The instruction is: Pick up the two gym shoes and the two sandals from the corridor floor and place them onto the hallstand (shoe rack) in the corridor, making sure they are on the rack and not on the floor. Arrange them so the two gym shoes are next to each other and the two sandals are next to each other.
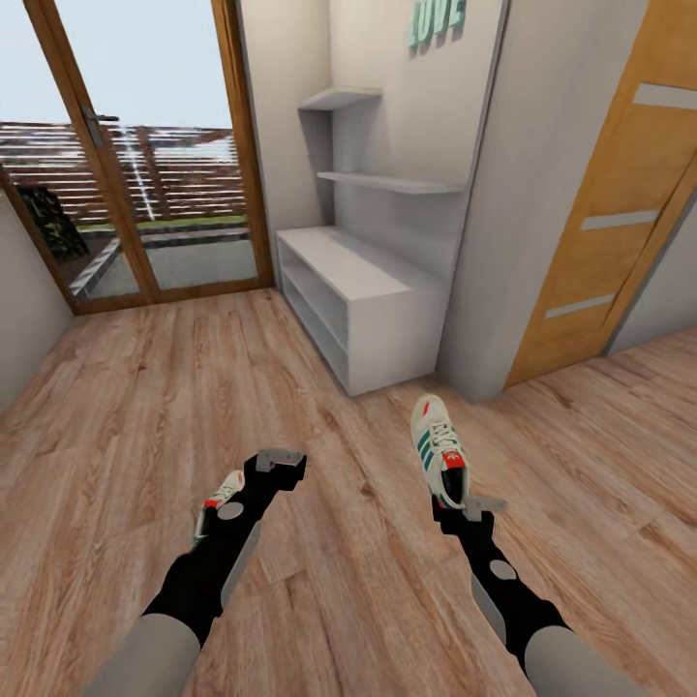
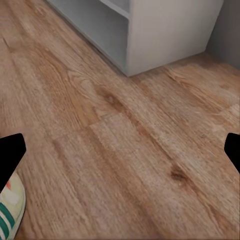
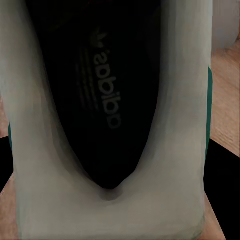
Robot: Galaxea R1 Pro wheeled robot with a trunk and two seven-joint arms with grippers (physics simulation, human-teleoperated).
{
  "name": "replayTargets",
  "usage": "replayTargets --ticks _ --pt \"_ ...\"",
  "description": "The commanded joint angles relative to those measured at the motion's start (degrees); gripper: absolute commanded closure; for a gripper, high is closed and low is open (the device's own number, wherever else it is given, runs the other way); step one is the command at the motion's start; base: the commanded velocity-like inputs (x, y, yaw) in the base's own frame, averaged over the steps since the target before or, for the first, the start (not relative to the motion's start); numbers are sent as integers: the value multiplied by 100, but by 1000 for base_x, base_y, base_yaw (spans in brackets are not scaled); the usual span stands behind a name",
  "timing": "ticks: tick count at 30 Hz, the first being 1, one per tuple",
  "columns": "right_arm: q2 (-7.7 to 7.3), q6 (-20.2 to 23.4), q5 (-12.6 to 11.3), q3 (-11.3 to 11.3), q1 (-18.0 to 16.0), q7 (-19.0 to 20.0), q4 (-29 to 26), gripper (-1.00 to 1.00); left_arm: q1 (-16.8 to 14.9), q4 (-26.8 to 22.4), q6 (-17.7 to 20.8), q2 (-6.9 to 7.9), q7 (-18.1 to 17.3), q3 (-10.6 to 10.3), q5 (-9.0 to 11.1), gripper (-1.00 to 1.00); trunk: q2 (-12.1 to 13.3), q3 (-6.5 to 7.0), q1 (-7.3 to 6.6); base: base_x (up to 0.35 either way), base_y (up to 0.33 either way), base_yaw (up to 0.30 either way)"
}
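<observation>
My right gripper [image 1: 469, 507] is shut on the heel of one gym shoe [image 1: 438, 449], a cream sneaker with green stripes, held above the corridor floor [image 1: 368, 542] with its toe towards the hallstand [image 1: 363, 290]. The right wrist view looks straight into this gym shoe [image 3: 110, 100] and its dark insole. The second gym shoe [image 1: 219, 496] lies on the floor beside my left arm, partly hidden by it; its striped side [image 2: 9, 210] shows next to one fingertip [image 2: 10, 152]. My left gripper [image 1: 281, 462] hangs open over bare planks. The sandals are out of view.
The hallstand stands against the wall ahead, with a low two-tier bench and stepped upper shelves [image 1: 392, 181]. A glazed wooden door [image 1: 145, 155] is at the far left. An orange-brown door [image 1: 620, 213] is at the right, past a grey wall corner.
</observation>
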Motion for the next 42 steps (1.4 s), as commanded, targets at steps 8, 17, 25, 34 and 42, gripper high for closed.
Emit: replayTargets --ticks 8,17,25,34,42 --pt "2 -3 16 -1 -3 -4 -256 100 1 -7 32 2 -3 -1 1 -100 -2 -5 -1 0 308 0" --pt "-20 14 -6 -17 -1 29 -590 100 1 -7 33 3 -3 0 1 -100 -2 -5 -1 0 312 0" --pt "-41 17 -16 -28 -3 31 -808 100 1 -7 39 4 -3 0 1 -100 -2 -5 -1 0 314 -6" --pt "-34 17 -10 -29 -3 23 -830 100 1 -7 41 1 -3 0 1 -100 -2 -5 -1 0 314 -219" --pt "-34 17 -9 -29 -3 24 -831 100 1 -7 41 1 -3 -4 0 -100 -2 -5 -1 13 127 -164"
